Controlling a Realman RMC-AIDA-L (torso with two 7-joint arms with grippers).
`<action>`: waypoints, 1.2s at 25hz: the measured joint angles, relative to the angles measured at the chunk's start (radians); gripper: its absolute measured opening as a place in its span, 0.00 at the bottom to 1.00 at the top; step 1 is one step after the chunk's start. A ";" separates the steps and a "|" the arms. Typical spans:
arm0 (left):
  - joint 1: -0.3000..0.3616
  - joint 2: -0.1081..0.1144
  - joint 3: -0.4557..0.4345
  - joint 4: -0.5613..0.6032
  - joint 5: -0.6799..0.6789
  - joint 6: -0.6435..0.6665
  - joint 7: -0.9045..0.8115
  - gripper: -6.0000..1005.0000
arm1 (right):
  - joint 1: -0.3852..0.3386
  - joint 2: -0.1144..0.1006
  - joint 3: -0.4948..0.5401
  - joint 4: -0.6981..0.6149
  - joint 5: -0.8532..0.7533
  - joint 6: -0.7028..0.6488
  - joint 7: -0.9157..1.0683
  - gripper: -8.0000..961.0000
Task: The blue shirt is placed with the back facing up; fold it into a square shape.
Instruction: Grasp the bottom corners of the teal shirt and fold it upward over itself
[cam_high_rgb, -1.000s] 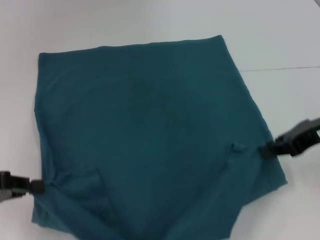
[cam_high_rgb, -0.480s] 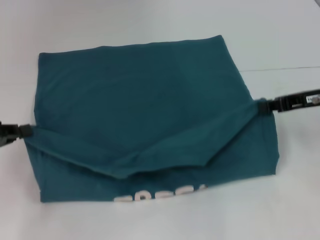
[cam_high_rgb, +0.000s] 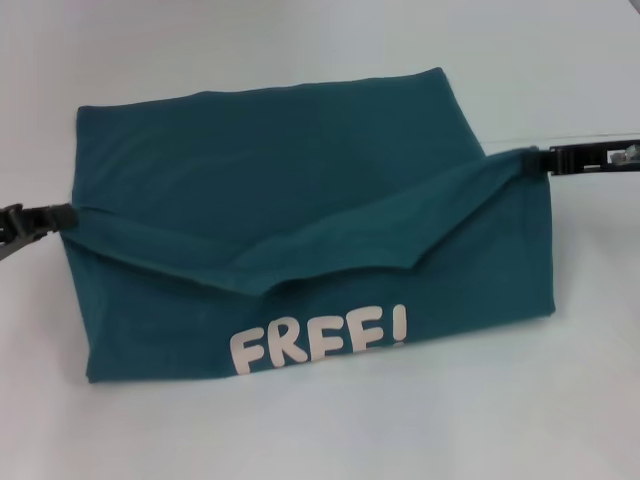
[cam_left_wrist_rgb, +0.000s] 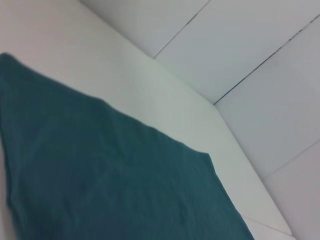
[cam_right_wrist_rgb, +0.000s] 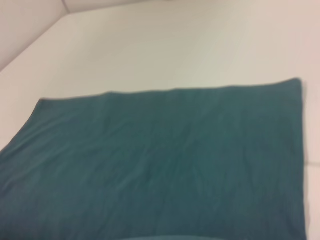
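the blue shirt (cam_high_rgb: 300, 200) lies across the middle of the white table (cam_high_rgb: 320, 430). its near edge is lifted and doubled back toward 12 o'clock, sagging in the middle and baring white "free!" lettering (cam_high_rgb: 318, 338) on the underside. at 9 o'clock the left gripper (cam_high_rgb: 62, 217) is pinched closed on the shirt's left corner; at 3 o'clock the right gripper (cam_high_rgb: 535, 158) is pinched closed on the right corner, both held above the table.

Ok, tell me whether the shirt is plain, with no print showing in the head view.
No, white lettering reading "FREE!" shows on the lifted near part of the blue shirt, below the sagging fold.
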 joint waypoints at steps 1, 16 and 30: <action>-0.005 -0.001 0.000 -0.012 -0.007 -0.013 0.015 0.03 | 0.001 0.002 -0.002 0.006 0.005 0.020 -0.007 0.09; -0.072 -0.011 0.039 -0.079 -0.023 -0.183 0.148 0.03 | 0.015 0.021 -0.118 0.058 0.033 0.312 -0.016 0.09; -0.129 -0.032 0.053 -0.170 -0.043 -0.357 0.293 0.03 | 0.063 0.025 -0.198 0.198 0.032 0.546 -0.014 0.09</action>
